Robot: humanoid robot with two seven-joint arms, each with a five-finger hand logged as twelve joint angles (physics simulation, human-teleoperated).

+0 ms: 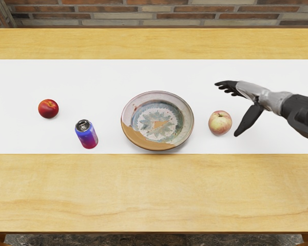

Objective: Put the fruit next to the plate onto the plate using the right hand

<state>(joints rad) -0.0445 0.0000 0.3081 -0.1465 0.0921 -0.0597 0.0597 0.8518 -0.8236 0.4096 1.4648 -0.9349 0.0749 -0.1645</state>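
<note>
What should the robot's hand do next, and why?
Probably bring the right hand closer, down over the pale fruit. Its fingers are spread and hold nothing, and the fruit sits beside the plate, not on it.

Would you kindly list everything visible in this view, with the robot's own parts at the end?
table: one, light wood, fills the view.
runner: one, white, across the table.
brick wall: one, red-brown, along the top edge.
plate: one, brown and blue-grey, centre of the runner.
yellow-pink fruit: one, just right of the plate.
red fruit: one, far left.
can: one, blue and pink, left of the plate.
right hand: one, black and grey, fingers spread, right of the yellow-pink fruit.
</note>
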